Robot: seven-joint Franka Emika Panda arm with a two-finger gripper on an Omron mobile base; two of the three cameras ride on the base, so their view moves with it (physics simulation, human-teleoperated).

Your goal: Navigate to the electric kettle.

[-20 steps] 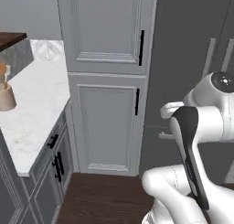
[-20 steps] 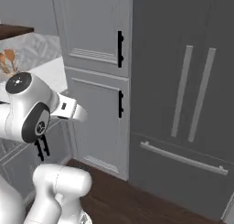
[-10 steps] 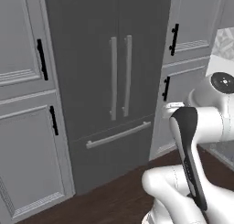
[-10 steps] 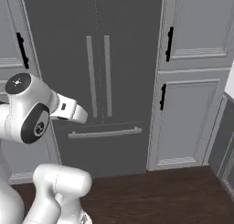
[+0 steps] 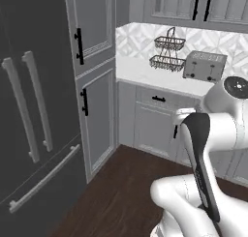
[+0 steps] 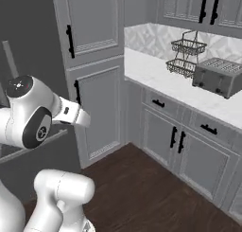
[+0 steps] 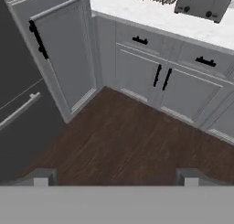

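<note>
Left base view: the dark refrigerator (image 5: 34,129) fills the left side, cut off by the frame, with two long vertical handles and a lower drawer bar. Beside it stands a tall grey pantry cabinet (image 5: 94,86). A white counter (image 5: 145,71) runs along the back wall and carries a two-tier wire basket (image 5: 168,52) and a silver toaster (image 5: 204,66). The white arm rises at the lower right and hides part of the base cabinets behind it.

Right base view: the same corner from the other side. The toaster (image 6: 218,76) sits just beside the wire basket (image 6: 186,53) on the counter (image 6: 160,77), whose far end is cut off at the right edge. Grey base cabinets (image 6: 189,146) with black handles stand beneath. The arm's shoulder covers part of the refrigerator at the left.

Hand view: the camera looks down at dark wood floor (image 7: 123,136). The gripper (image 7: 114,177) shows two finger tips (image 7: 42,176) set well apart, released and holding nothing. The toaster (image 7: 203,3) is cropped at the top edge. No electric kettle can be made out among these things, so its place relative to the fingers cannot be told.
</note>
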